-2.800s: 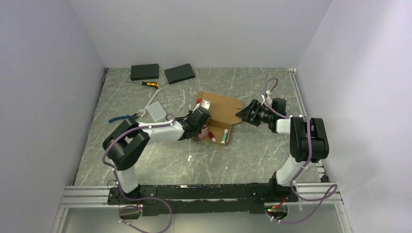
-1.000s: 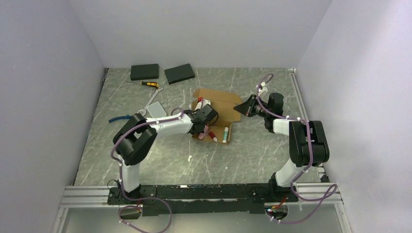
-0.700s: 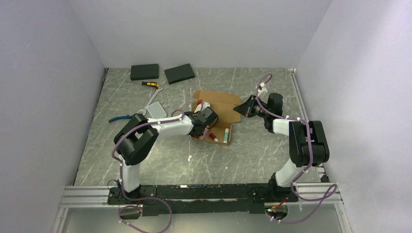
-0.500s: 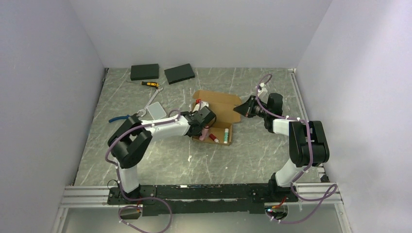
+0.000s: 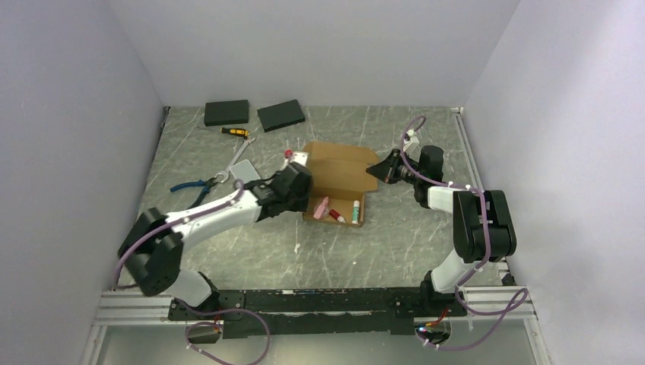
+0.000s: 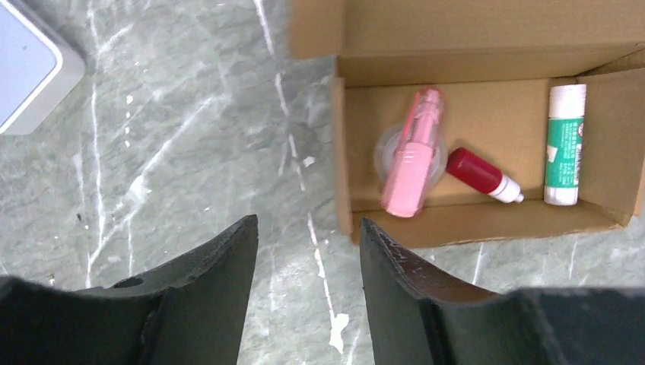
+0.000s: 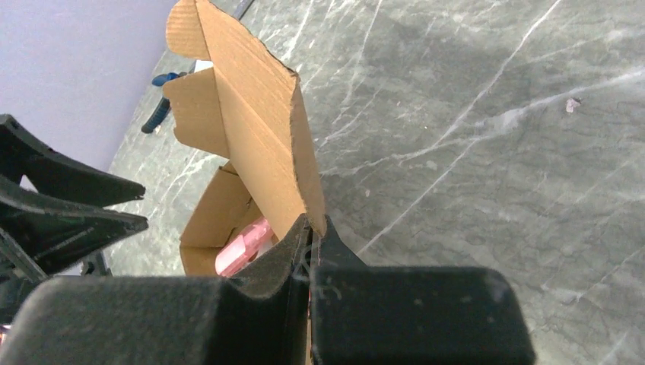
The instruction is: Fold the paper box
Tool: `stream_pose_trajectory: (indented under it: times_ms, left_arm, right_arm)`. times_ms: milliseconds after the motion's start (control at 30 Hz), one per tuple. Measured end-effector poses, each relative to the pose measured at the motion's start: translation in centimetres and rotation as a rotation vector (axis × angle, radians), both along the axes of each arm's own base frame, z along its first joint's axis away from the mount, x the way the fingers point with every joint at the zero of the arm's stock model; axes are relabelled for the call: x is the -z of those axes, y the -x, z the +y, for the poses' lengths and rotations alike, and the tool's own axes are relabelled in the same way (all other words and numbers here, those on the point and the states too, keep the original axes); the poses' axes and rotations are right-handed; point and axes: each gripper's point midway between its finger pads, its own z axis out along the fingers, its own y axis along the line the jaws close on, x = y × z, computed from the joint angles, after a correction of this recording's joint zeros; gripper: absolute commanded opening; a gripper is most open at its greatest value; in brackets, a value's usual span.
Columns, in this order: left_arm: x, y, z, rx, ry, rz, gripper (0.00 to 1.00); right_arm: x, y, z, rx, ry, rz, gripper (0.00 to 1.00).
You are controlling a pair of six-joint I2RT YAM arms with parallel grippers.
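Paper box [image 5: 342, 169] of plain brown corrugated cardboard sits mid-table on the grey marbled table [image 5: 395, 243], its tray open toward the near edge and its lid panel [image 7: 251, 129] lifted at a tilt behind the tray. The right gripper [image 5: 378, 172] has its two black fingers pressed together on the right edge of that lid [image 7: 308, 228]. The left gripper [image 5: 298, 195] hangs over bare table just beside the tray's left wall, its fingers spread with nothing between them [image 6: 308, 228].

Two flat black rectangular slabs [image 5: 227, 112] [image 5: 281, 115] lie side by side near the back wall, well apart from the box. A pale grey square pad [image 6: 23, 76] lies left of the left gripper. Blue-handled pliers [image 5: 189, 186] lie by the left arm, and a yellow-and-black screwdriver [image 5: 234, 132] lies near the slabs.

Inside the tray [image 6: 487, 114] lie a pink tube [image 6: 414, 163], a white stick with a green label [image 6: 564, 144] against the right wall, and a small red-bodied bottle [image 6: 483, 175] between them.
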Motion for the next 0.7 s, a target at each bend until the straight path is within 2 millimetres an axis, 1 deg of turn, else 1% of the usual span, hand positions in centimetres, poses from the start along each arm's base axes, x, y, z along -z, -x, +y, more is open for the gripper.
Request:
stream_pose_trajectory:
  times_ms: [67, 133, 200, 267, 300, 333, 367, 467, 567, 633, 700]
  left_arm:
    - [-0.3, 0.2, 1.1, -0.003, 0.086, 0.001, 0.54]
    - [-0.4, -0.2, 3.1, -0.037, 0.176, -0.001, 0.52]
    - [-0.4, -1.1, 5.6, -0.094, 0.283, -0.021, 0.5]
    - [-0.4, -2.0, 7.7, -0.142, 0.356, -0.049, 0.45]
    - [-0.4, -2.6, 8.5, -0.156, 0.388, -0.063, 0.43]
    - [-0.3, -3.0, 8.8, -0.16, 0.41, -0.07, 0.42]
    - [-0.3, -3.6, 8.9, -0.152, 0.435, -0.075, 0.42]
    - [0.2, -5.2, 8.1, -0.111, 0.492, -0.072, 0.41]
    - [1.6, -6.9, 6.7, -0.059, 0.544, -0.03, 0.4]
    - [2.6, -8.1, 5.5, -0.014, 0.578, 0.002, 0.41]
    - [3.1, -8.7, 4.5, 0.026, 0.601, 0.017, 0.41]
  right_arm:
    - [-0.2, 0.0, 0.0, -0.003, 0.004, -0.013, 0.02]
    - [-0.4, 0.0, 0.0, -0.008, 0.01, -0.027, 0.02]
    - [-0.5, 0.0, 0.0, -0.011, 0.015, -0.036, 0.02]
    - [-0.5, 0.0, 0.0, -0.014, 0.018, -0.041, 0.02]
    - [-0.5, 0.0, 0.0, -0.016, 0.021, -0.044, 0.02]
    - [-0.5, 0.0, 0.0, -0.018, 0.022, -0.047, 0.02]
    - [-0.5, 0.0, 0.0, -0.021, 0.025, -0.051, 0.02]
    - [-0.6, 0.2, 0.2, -0.034, 0.029, -0.062, 0.01]
    - [-0.8, 0.3, 0.3, -0.046, 0.031, -0.075, 0.01]
    - [-0.8, 0.3, 0.3, -0.051, 0.034, -0.081, 0.01]
    - [-0.9, 0.3, 0.3, -0.055, 0.037, -0.086, 0.01]
